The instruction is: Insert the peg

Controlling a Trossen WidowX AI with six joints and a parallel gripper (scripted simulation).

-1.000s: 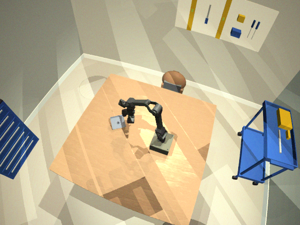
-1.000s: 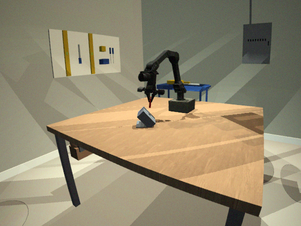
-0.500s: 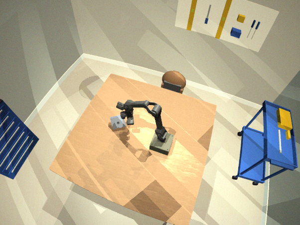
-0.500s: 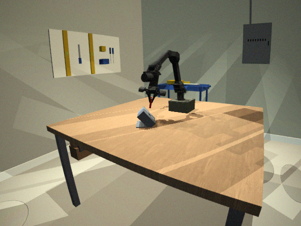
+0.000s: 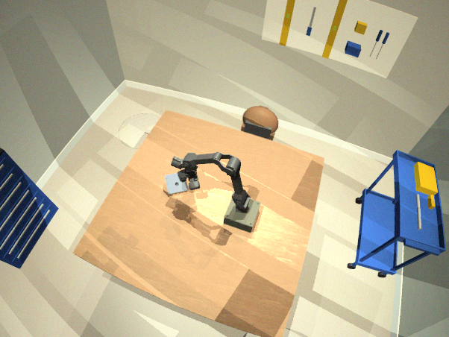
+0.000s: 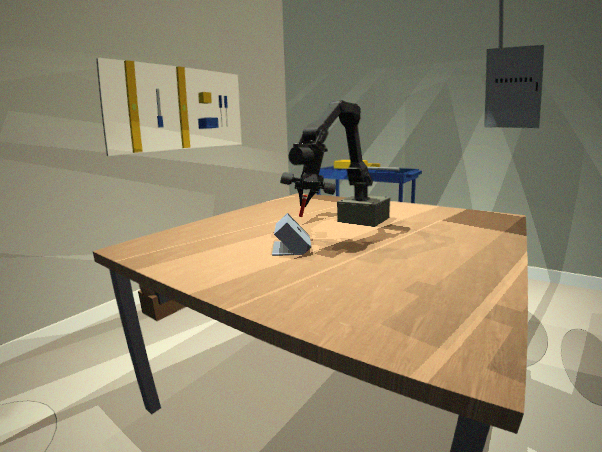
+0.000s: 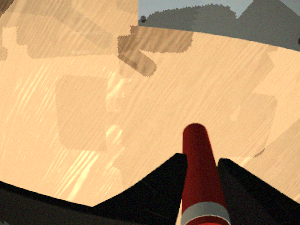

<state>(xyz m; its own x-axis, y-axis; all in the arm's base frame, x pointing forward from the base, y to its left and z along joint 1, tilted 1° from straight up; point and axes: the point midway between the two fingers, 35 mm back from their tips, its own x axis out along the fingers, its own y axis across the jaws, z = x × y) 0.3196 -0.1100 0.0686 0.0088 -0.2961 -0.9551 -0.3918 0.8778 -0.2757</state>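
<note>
My gripper (image 6: 303, 200) (image 7: 200, 166) is shut on the red peg (image 6: 301, 210) (image 7: 198, 149). The peg looks round, with a grey band (image 7: 206, 211) near the fingers, and its free end points down, slightly tilted, above the table. The pale blue-grey sloped panel (image 5: 171, 188) (image 6: 289, 238) stands just beyond the gripper, and its near edge shows in the wrist view at the top right. Its small dark hole (image 5: 177, 183) (image 6: 299, 229) is uncovered. The peg is up off the table, beside and above the panel, apart from it. In the top view the arm hides the peg.
The arm's base block (image 5: 242, 215) (image 6: 363, 212) stands on the wooden table (image 5: 149, 238) (image 6: 380, 280), behind the gripper as seen from the panel. Arm shadows fall across the table and part of the panel in the wrist view. A blue cart (image 5: 378, 220) stands off the table.
</note>
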